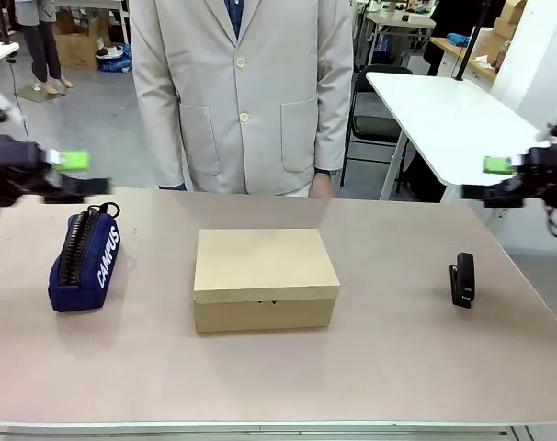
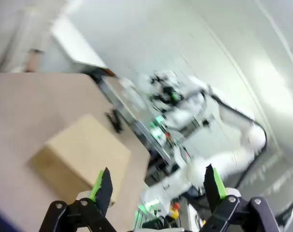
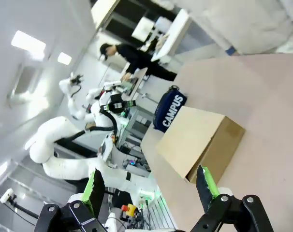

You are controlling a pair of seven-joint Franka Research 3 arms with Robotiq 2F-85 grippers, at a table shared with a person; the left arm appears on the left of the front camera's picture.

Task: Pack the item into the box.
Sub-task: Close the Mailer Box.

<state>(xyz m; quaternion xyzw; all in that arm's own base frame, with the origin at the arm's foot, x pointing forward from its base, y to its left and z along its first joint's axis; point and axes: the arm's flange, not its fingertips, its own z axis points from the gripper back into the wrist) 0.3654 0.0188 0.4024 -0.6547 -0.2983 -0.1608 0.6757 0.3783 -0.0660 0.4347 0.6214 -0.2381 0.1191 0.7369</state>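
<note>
The box (image 1: 265, 276) is brown cardboard, lid shut, standing in the middle of the table. It also appears in the left wrist view (image 2: 81, 157) and the right wrist view (image 3: 199, 140). The item is out of view. My left gripper (image 1: 81, 175) hovers open above the table's far left, over the pencil case, with nothing between its fingers (image 2: 156, 186). At the far right my right gripper (image 1: 493, 179) hangs open and empty (image 3: 149, 186), off the table's right end.
A navy zippered pencil case (image 1: 84, 257) lies left of the box. A small black stapler (image 1: 462, 278) lies to its right. A person in a beige jacket (image 1: 242, 92) stands at the far edge, hands down. Bare tabletop (image 1: 278, 377) lies in front of the box.
</note>
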